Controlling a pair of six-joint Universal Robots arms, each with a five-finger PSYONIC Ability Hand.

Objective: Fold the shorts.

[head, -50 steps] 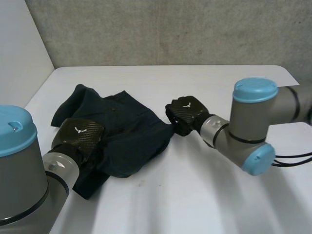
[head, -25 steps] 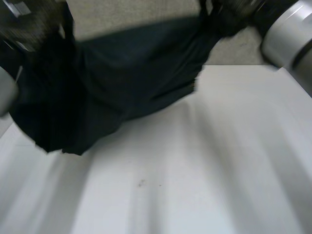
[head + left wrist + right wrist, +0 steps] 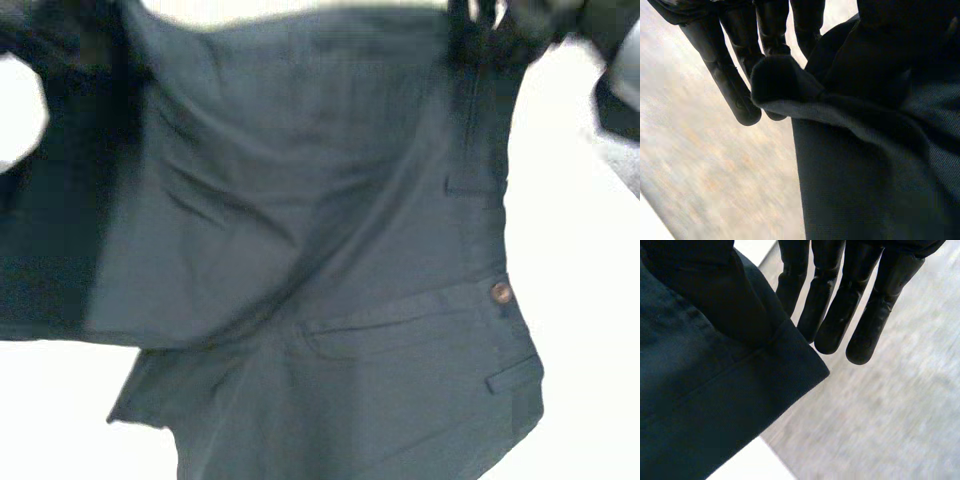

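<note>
shorts [image 3: 320, 250]: hanging spread above the white table [image 3: 590, 250], button [image 3: 502, 292] low on the right | left hand [image 3: 740, 60]: straight fingers pinch a bunched corner, left | right hand [image 3: 840, 295]: straight fingers pinch a hem corner, right

The table [image 3: 585, 260] is white and very bright. It shows on the right side of the head view and again low down on the left. Strong light falls on it, so its top looks almost plain white. In the right wrist view a grey wall [image 3: 900, 410] stands at the back. It looks rough and speckled, with lighter and darker patches. A white surface [image 3: 755, 465] meets it along a straight line. In the left wrist view the wall looks grey and sandy, and a thin white strip [image 3: 649, 225] lies beside it.
</note>
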